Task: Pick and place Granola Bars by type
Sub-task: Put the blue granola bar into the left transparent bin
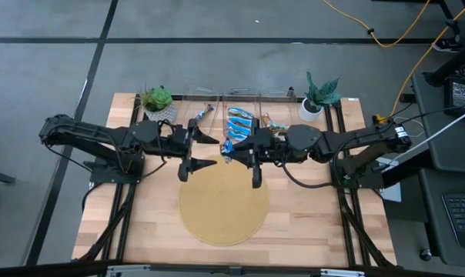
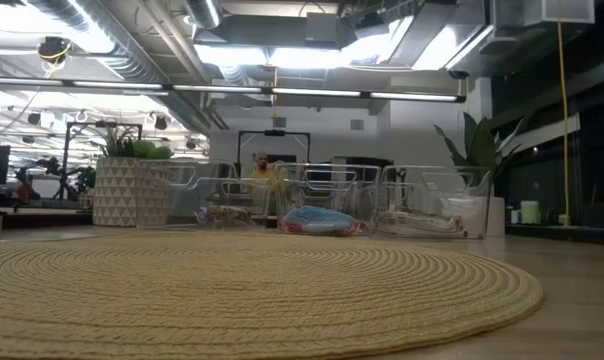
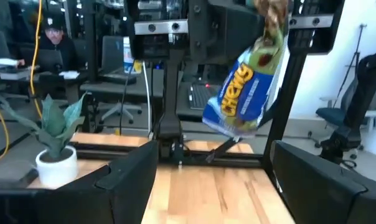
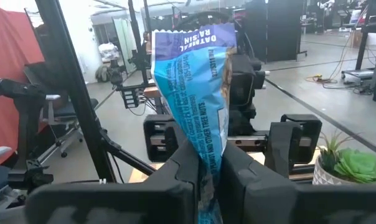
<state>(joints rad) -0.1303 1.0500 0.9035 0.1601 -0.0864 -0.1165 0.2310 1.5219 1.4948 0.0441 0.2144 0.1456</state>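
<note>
— Holding what? The right claw pinches a shiny blue wrapped granola bar above the round woven mat.

— Left claw stands wide; pass the bar steadily to it.

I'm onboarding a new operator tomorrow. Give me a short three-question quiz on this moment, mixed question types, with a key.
1. True or false: the right end effector is shut on a blue granola bar.
2. Multiple choice: the left end effector is A) open with nothing between its fingers, B) shut on a bar, C) holding a plant.
3. Fill in: the round woven mat has ___ granola bars lying on it.

Key: 1 true; 2 A; 3 no.
</note>
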